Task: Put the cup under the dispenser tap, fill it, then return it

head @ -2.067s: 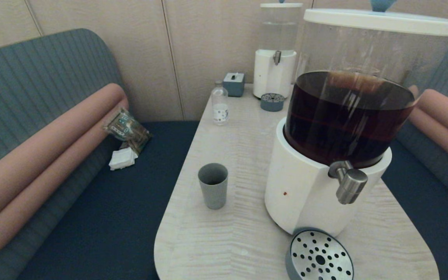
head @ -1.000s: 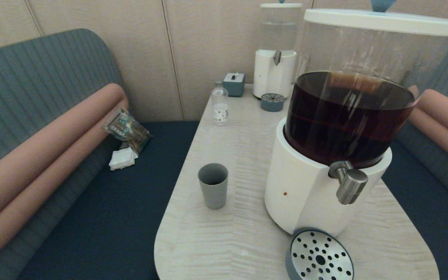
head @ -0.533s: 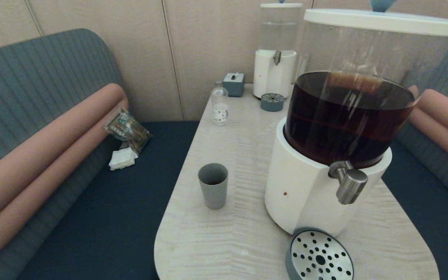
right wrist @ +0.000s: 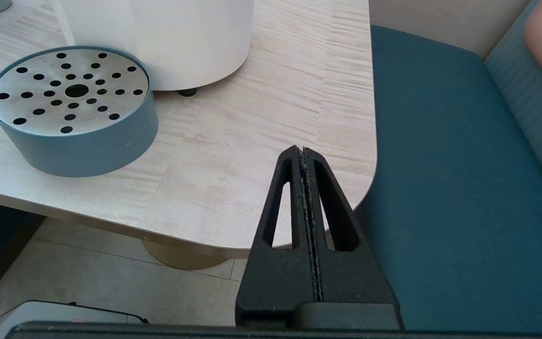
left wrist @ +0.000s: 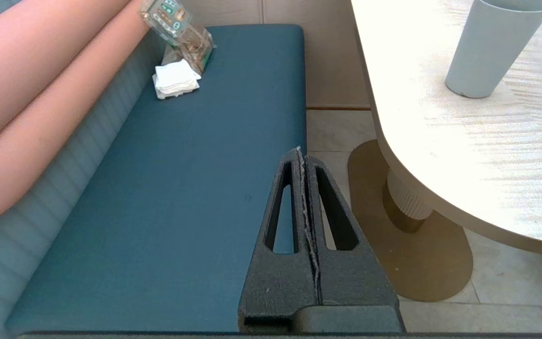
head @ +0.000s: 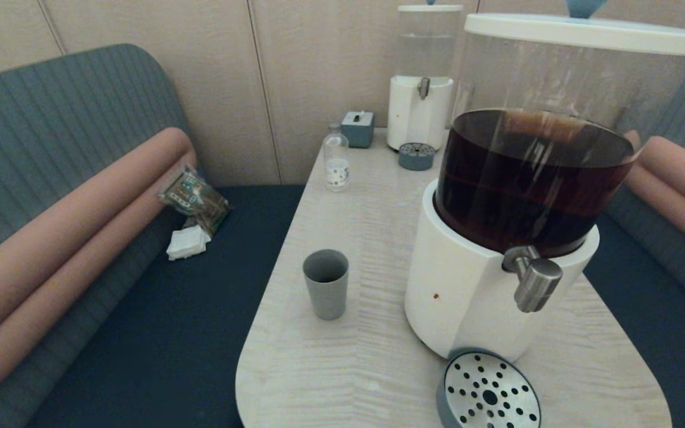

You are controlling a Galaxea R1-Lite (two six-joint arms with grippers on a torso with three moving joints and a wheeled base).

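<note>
The grey cup [head: 325, 283] stands upright on the pale wood-grain counter [head: 372, 220], at about 9 o'clock from the big dispenser [head: 497, 285] and apart from it; from the head view its inside looks dark and nothing can be made out in it. The dispenser's clear tank [head: 533, 178] holds dark brown liquid to roughly half its height under a white lid [head: 586, 32]. The brushed-steel dispenser tap [head: 534, 279] juts from the white base, with the perforated round drip tray [head: 490, 392] on the counter just below, toward 6 o'clock; nothing stands on the tray.

At 12 o'clock, near the wall, a smaller dispenser [head: 421, 89] holds clear liquid, with its own small drip tray [head: 417, 156] in front. A clear glass bottle [head: 336, 157] with a white label and a small grey box [head: 358, 128] stand nearby.

The left gripper [left wrist: 301, 157] hangs over the blue bench seat [left wrist: 181, 188], off the counter's edge, its fingers [left wrist: 284, 207] pressed together on nothing. The right gripper [right wrist: 302, 155] sits low by the counter's near corner, beside the drip tray, fingers likewise pressed together and empty.
</note>
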